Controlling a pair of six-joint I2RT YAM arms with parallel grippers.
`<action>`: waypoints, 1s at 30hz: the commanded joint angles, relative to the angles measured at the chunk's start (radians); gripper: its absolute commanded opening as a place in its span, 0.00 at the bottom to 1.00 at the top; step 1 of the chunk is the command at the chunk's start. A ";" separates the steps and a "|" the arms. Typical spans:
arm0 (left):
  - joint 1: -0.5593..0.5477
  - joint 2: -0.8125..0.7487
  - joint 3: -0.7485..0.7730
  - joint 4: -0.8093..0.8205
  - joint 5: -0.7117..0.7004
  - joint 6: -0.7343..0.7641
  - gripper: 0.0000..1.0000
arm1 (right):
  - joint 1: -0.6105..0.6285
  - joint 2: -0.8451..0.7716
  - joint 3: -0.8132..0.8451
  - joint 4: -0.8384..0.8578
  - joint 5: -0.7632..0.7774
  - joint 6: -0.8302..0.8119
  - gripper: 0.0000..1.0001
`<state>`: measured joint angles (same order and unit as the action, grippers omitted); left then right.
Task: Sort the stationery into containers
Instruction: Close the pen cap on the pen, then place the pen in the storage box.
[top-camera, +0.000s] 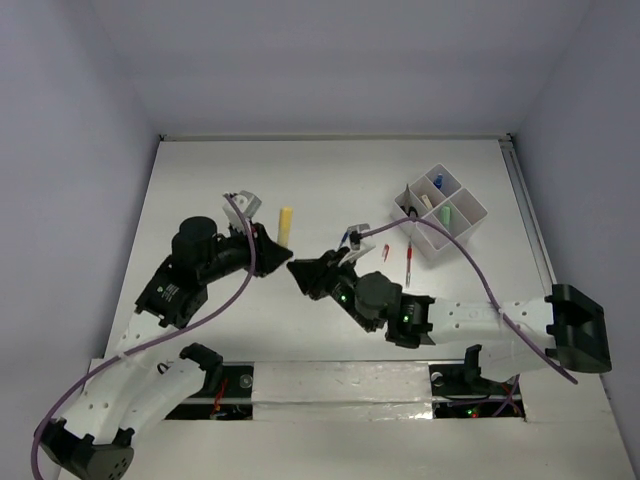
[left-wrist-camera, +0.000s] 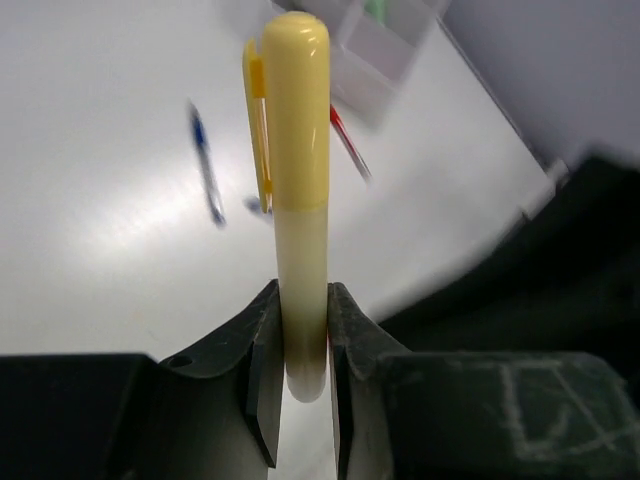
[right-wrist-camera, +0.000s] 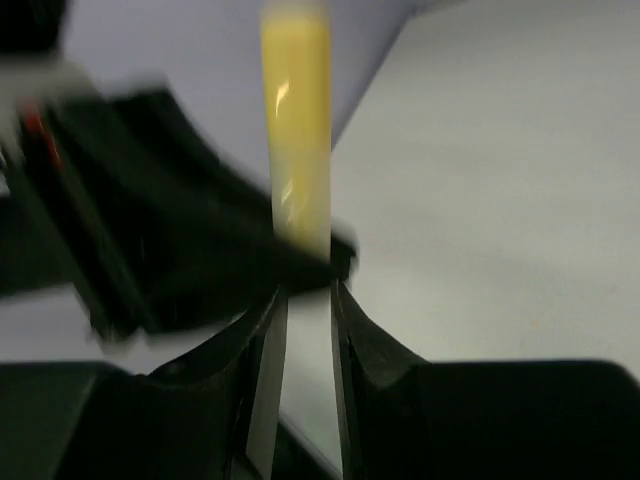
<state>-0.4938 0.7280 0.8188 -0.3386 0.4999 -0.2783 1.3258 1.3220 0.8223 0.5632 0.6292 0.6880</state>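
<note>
1. Well, we see the left claw (left-wrist-camera: 300, 345) clamped on one end of a yellow highlighter (left-wrist-camera: 297, 150), which sticks straight out past its fingertips, well to the left of the white tray (top-camera: 462, 236) in the top view.
2. We find the right claw (right-wrist-camera: 307, 300) closer to the tray, facing the highlighter, its fingers slightly parted with nothing between them.
3. We spot a red pen (top-camera: 408, 262) lying on the table (top-camera: 200, 180) just left of the tray's near corner, and a blue pen (left-wrist-camera: 207, 165) farther left.
4. We see a green marker (top-camera: 449, 213) standing in one tray compartment.
</note>
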 joint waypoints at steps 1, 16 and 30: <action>0.043 -0.009 0.016 0.345 -0.135 -0.025 0.00 | 0.037 -0.012 0.015 -0.213 -0.158 -0.077 0.00; 0.043 -0.061 -0.038 0.311 -0.051 -0.001 0.00 | -0.065 -0.243 0.049 -0.356 -0.340 -0.228 0.58; 0.034 -0.085 -0.162 0.546 0.453 -0.105 0.00 | -0.267 -0.231 0.327 -0.542 -0.718 -0.482 0.97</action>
<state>-0.4549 0.6643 0.6643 0.0532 0.8017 -0.3374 1.0790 1.0691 1.0756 0.0742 0.0025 0.2756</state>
